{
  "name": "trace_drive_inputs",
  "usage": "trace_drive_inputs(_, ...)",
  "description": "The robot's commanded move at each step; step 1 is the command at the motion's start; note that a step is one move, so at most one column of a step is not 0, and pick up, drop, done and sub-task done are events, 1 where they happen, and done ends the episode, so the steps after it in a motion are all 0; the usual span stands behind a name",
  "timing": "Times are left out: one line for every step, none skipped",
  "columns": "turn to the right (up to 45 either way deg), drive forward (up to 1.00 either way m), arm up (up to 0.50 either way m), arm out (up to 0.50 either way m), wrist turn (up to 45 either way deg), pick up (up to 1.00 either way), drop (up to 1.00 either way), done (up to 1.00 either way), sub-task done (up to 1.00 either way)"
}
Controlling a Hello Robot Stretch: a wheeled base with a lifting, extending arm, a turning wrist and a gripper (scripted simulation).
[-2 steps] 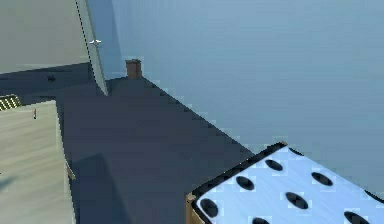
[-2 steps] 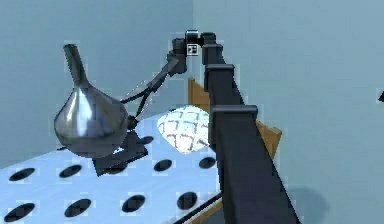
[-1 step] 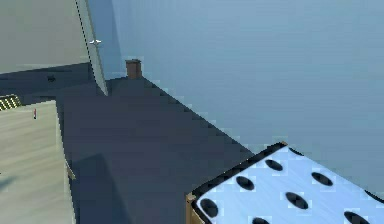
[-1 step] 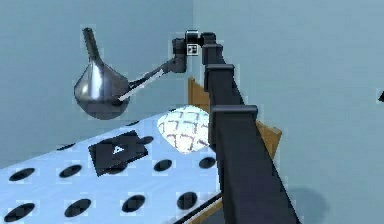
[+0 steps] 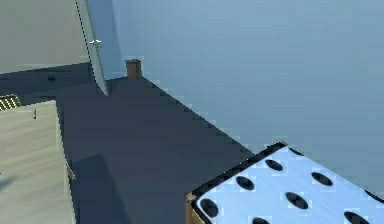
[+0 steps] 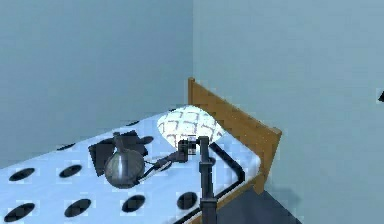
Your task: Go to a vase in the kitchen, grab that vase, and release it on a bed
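**One grey vase (image 6: 122, 166) at the bed (image 6: 50, 168)**

The round vase was seen against the dotted cover, toward the bed's head edge, near the white pillow (image 6: 190, 125). The gripper (image 6: 148, 166) was just beside it. I could not tell whether it held the vase.

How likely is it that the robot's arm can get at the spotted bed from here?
Probably yes: the arm reaches out above the bed, its pincer near a round grey vase, and nothing stands between. Whether the pincer holds the vase cannot be told.
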Motion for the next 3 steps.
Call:
trace_drive_inputs(0.0, 0.00, -0.32, 0.00, 0.0, 0.00, 0.00, 0.00, 0.00)
trace_drive_inputs(0.0, 0.00, 0.00, 0.00, 0.0, 0.00, 1.00, 0.00, 0.00)
trace_drive_inputs(0.0, 0.00, 0.10, 0.00, 0.0, 0.00, 0.00, 0.00, 0.00)
